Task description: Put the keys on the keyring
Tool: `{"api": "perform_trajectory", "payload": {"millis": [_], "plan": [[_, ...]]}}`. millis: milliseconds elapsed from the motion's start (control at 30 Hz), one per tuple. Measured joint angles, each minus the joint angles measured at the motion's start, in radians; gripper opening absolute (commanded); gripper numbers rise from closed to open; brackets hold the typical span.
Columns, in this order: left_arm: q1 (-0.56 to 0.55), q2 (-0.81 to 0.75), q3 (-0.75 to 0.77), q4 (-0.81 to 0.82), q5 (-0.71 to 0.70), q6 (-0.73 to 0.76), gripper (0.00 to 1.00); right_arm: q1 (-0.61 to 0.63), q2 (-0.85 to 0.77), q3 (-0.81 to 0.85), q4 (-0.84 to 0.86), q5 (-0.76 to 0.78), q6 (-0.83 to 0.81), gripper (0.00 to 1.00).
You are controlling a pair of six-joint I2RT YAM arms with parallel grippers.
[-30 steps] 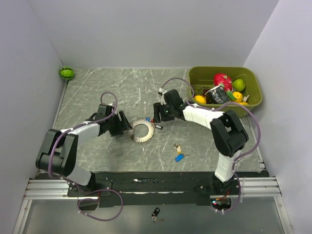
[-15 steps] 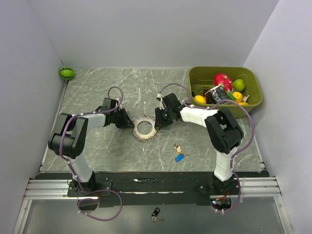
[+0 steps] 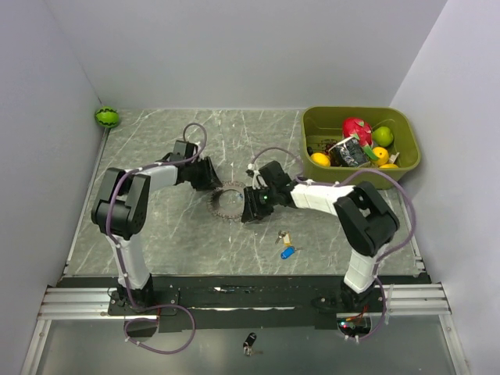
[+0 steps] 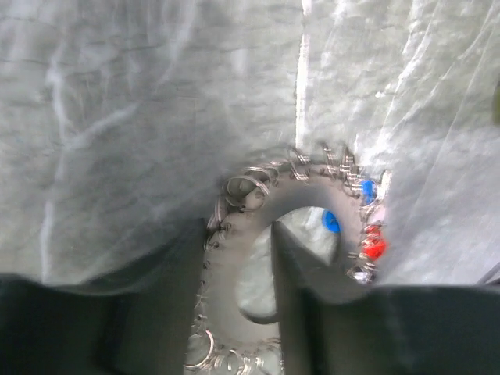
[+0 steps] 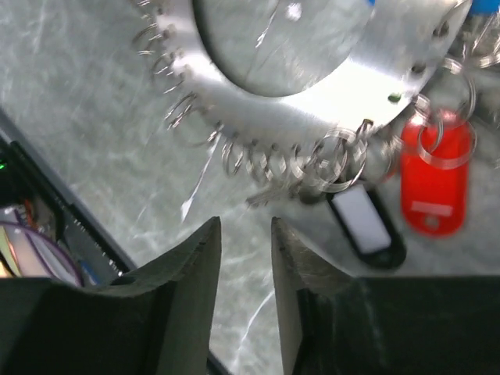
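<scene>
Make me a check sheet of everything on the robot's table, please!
Surface: grey marbled table.
Job's things: keyring mid-table; brass key and blue key loose nearby.
Clutter: bin of toy fruit, green ball, fob past the rail.
Grippers: left gripper partly open at the keyring's band; right gripper slightly open, holding nothing.
Cables: purple cable loops on both arms.
Surroundings: white walls; nothing else seen.
</scene>
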Motion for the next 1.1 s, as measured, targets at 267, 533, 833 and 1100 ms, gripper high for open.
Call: {"api": "perform_trajectory", "payload": {"millis": [267, 533, 833, 1100], "plan": [[-0.007, -0.169, -0.123, 0.0, -0.074, 0.007, 0.64, 0.0, -0.161, -0.043, 0.066, 0.051, 0.012, 0.66], [-0.008, -0.352, -0.314, 0.037, -0.069, -0.041, 0.63, -0.004, -0.052, 0.085, 0.015, 0.169, -0.014, 0.63], [-0.015, -0.303, -0.396, 0.138, 0.003, -0.111, 0.57, -0.029, 0.053, 0.174, -0.036, 0.277, -0.013, 0.47], [-0.049, -0.198, -0.317, 0.192, 0.053, -0.123, 0.51, -0.031, 0.089, 0.157, -0.034, 0.248, 0.0, 0.33]]}}
